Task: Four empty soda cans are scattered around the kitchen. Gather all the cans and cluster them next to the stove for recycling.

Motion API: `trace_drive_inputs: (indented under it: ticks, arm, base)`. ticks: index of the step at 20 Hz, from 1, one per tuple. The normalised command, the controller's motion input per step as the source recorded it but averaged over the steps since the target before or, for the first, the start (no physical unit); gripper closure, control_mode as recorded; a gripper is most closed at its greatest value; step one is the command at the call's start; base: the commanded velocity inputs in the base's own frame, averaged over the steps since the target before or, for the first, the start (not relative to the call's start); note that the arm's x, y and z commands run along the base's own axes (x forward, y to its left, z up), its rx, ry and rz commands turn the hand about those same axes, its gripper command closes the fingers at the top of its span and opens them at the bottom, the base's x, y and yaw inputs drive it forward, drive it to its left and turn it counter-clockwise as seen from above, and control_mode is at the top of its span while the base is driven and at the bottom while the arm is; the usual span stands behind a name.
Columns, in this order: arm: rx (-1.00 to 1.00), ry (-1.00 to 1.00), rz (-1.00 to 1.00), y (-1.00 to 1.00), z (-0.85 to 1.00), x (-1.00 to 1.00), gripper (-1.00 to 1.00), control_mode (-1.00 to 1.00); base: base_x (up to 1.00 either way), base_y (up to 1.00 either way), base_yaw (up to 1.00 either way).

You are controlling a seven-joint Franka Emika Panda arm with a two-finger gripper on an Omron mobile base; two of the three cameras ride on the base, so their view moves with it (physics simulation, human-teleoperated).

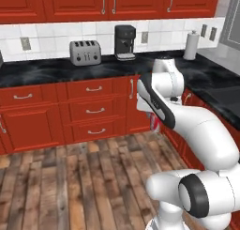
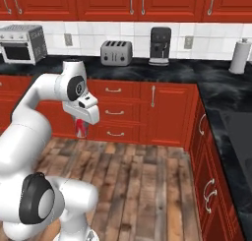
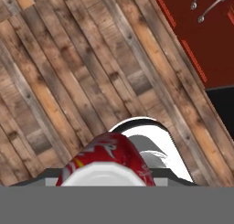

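A red soda can [image 3: 107, 160] with white markings and a silvery top sits right in front of the hand camera, above the wood floor. From the base views the same can [image 1: 154, 124] [image 2: 81, 129] hangs below the hand, held over the floor in front of the red drawers. My gripper [image 1: 153, 120] [image 2: 81, 125] is shut on it, and the can hides the fingertips. The stove is in view in the right-hand counter; the other cans are out of view.
On the black marbled counter [image 1: 47, 72] stand a silver toaster [image 1: 85, 52], a black coffee machine [image 1: 125, 41] and a paper towel roll [image 1: 191, 45]. A toaster oven [image 2: 20, 43] is at the far left. The counter turns a corner and runs along the right side [image 2: 231, 122].
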Motion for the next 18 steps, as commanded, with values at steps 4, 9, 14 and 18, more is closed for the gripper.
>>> trace_drive_inputs:
  ticks: [4, 9, 14, 18]
  arm:
    - [0.00, 0.00, 0.00, 0.00, 0.00, 0.00, 1.00, 1.00]
    - [0.00, 0.00, 0.00, 0.00, 0.00, 0.00, 1.00, 1.00]
    - [0.00, 0.00, 0.00, 0.00, 0.00, 0.00, 1.00, 1.00]
    - [0.00, 0.00, 0.00, 0.00, 0.00, 0.00, 1.00, 1.00]
  base:
    - [0.62, 0.37, 0.00]
    - [0.61, 0.35, 0.00]
    - [0.39, 0.43, 0.06]
    - [0.35, 0.49, 0.04]
